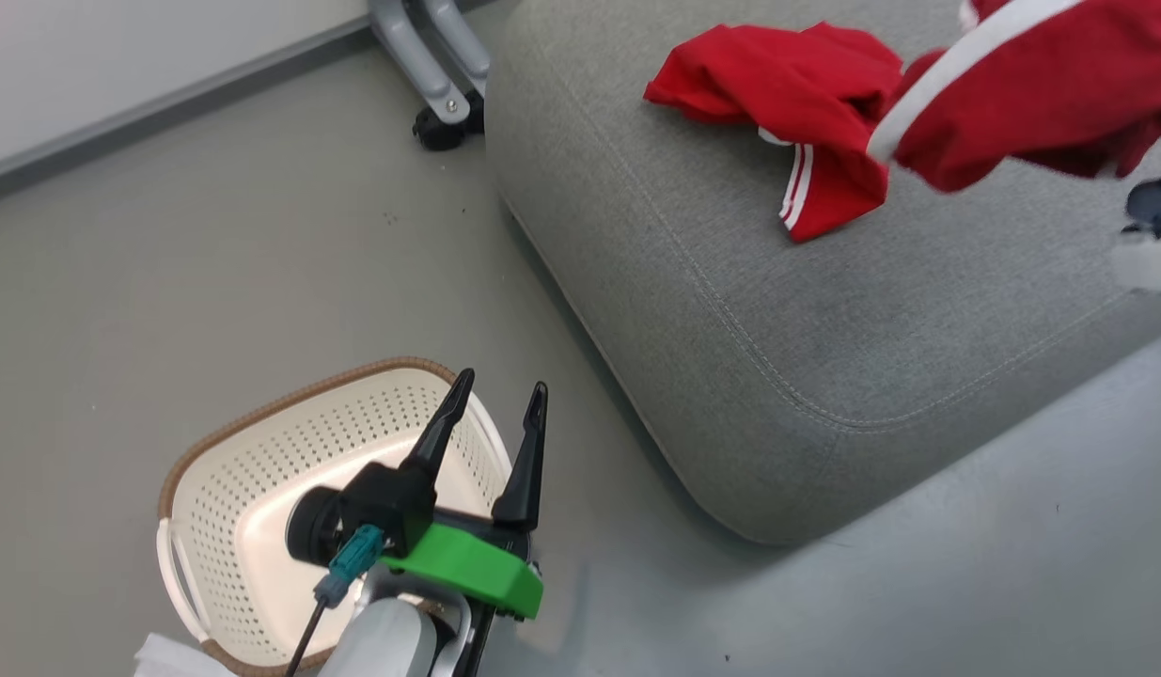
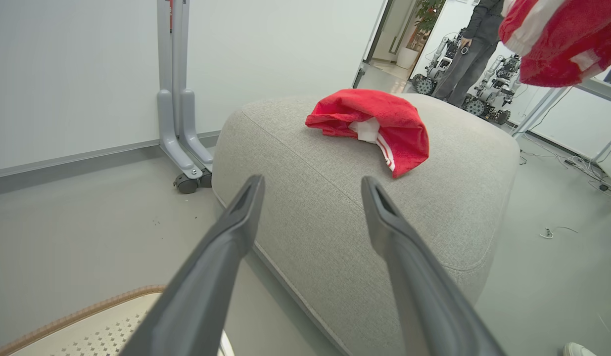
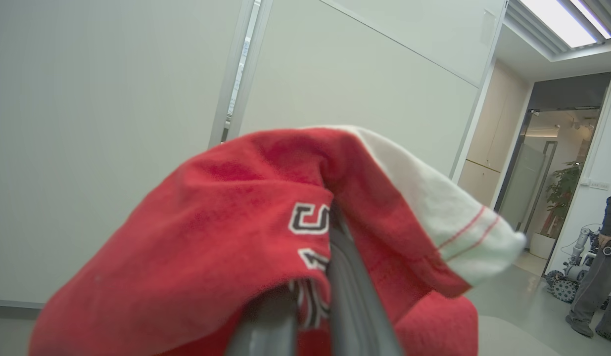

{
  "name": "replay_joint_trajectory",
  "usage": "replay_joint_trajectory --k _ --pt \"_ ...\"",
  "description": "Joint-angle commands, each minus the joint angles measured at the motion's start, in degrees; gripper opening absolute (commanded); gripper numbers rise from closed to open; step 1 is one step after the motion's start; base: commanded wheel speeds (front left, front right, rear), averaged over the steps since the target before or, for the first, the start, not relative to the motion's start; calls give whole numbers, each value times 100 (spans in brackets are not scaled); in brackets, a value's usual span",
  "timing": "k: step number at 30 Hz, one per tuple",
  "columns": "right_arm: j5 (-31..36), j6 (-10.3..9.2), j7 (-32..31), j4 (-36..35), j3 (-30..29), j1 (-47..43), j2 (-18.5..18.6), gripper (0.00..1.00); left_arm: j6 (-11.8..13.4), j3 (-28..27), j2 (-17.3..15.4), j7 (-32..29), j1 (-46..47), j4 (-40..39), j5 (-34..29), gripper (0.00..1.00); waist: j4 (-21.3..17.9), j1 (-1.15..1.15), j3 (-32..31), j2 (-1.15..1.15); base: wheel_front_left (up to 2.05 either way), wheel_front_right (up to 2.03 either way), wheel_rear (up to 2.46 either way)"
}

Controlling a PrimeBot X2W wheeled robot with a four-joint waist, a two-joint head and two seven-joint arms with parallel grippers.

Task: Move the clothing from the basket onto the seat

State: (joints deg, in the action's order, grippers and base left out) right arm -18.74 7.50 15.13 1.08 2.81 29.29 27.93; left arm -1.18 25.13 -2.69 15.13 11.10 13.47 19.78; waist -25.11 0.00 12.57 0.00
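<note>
Here, right hand (image 3: 330, 232) clenches clothing (image 1: 1031, 85) stretched crosswise above the seat (image 1: 777, 329); left hand (image 1: 501, 382) released.

The clothing (image 3: 211, 222) bears white outlined lettering; "U" and "1" (rest hidden).

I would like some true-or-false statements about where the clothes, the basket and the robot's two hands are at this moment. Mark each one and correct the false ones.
1. A red garment lies on the grey seat. True.
2. The right hand is open and holds nothing. False: it is shut on the second red garment, which hangs above the seat.
3. The left hand is open and holds nothing. True.
4. A garment lies in the basket. False: no red cloth shows in it; both garments are out of it.
5. The basket stands on the seat. False: it stands on the floor, beside the seat.
</note>
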Motion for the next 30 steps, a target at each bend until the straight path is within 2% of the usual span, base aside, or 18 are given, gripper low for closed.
replay_joint_trajectory --k 1,11,18,25,30 --pt "-26 -2 -1 86 -38 285 129 0 38 56 -38 1 206 -17 -98 100 408 0 599 0 0 0 0" --pt "-245 -2 -1 1361 -312 2058 835 0 311 725 -37 1 996 -136 -185 100 911 0 1533 0 0 0 0" --pt "-156 -2 -1 2552 -438 2664 869 0 498 929 -36 0 1186 -66 -100 100 1112 0 1903 0 0 0 0" --pt "-155 -2 0 3133 -377 2743 857 0 639 1096 -35 0 1349 -35 -133 100 1300 0 2223 0 0 0 0" --pt "-131 -2 -1 3419 -106 2508 784 0 725 1145 -35 0 1408 -76 -89 100 1362 0 2328 0 0 0 0"
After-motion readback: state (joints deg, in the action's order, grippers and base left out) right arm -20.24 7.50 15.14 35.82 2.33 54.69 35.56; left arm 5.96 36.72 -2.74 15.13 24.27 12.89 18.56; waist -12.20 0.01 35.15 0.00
